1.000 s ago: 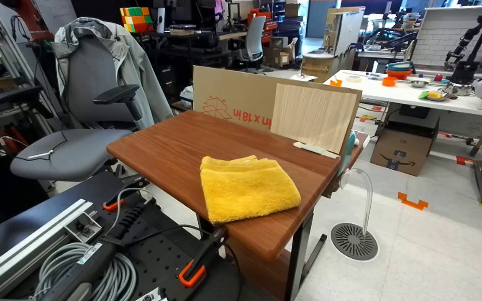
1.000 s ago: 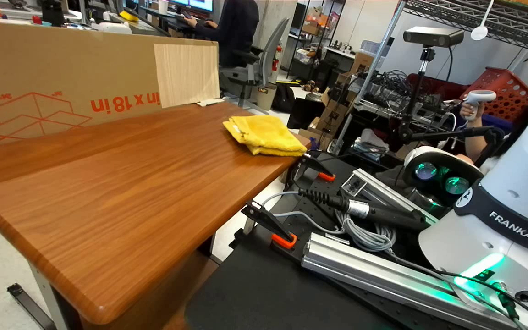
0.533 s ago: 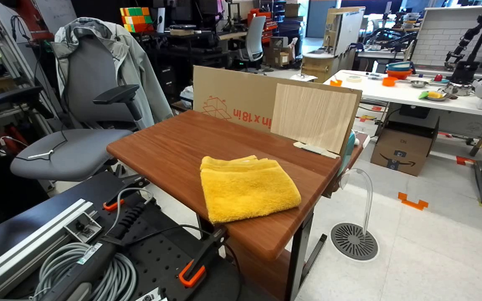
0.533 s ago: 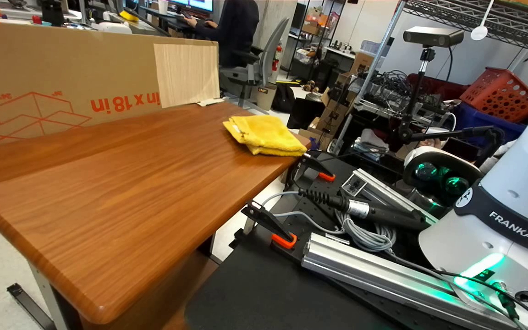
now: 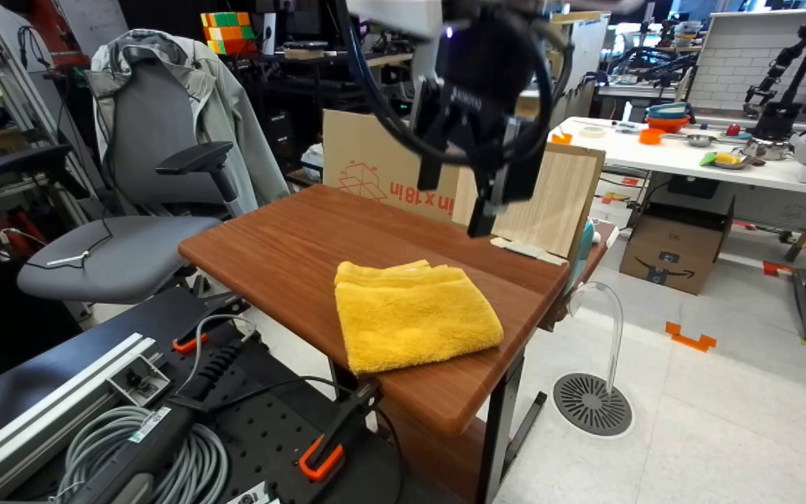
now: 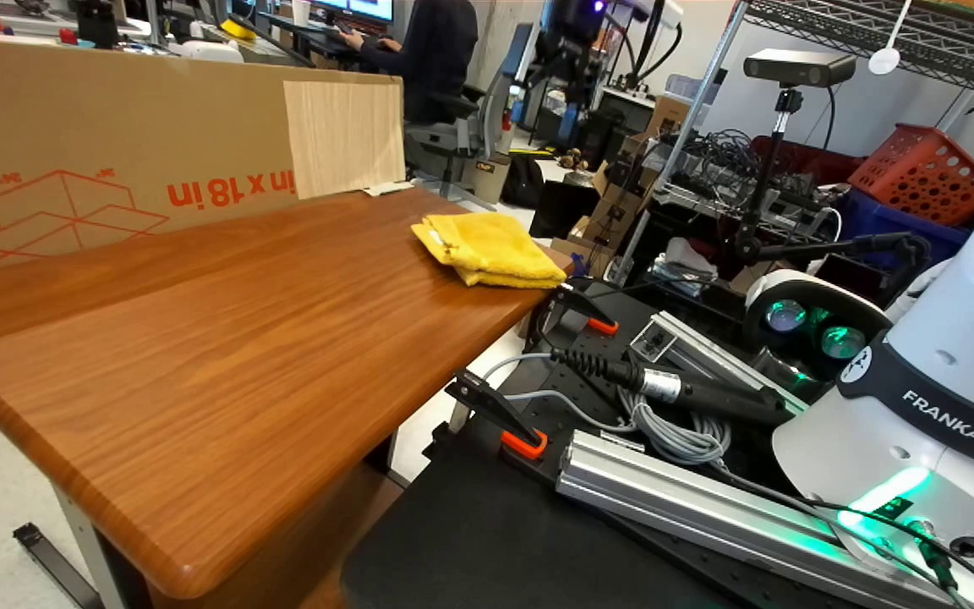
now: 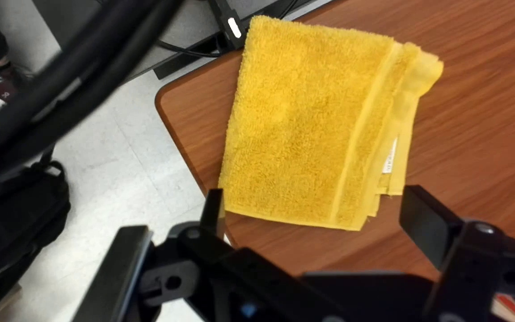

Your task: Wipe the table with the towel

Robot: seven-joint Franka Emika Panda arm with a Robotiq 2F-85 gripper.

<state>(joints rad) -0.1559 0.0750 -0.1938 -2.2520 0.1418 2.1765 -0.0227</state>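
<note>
While my gripper (image 6: 544,117) hangs well above the table (image 5: 305,231), fingers spread, nothing held, one towel (image 7: 302,125) lies on the wood: yellow, folded nearly square, no marked long axis. Location: by one corner, reaching the edge beside the clamp (image 5: 347,422). Hemmed side: away from that corner. Deciding relation, as I judge it: towel below the gripper and toward the clamp's edge, its nearest side roughly parallel to the line across the fingertips
</note>
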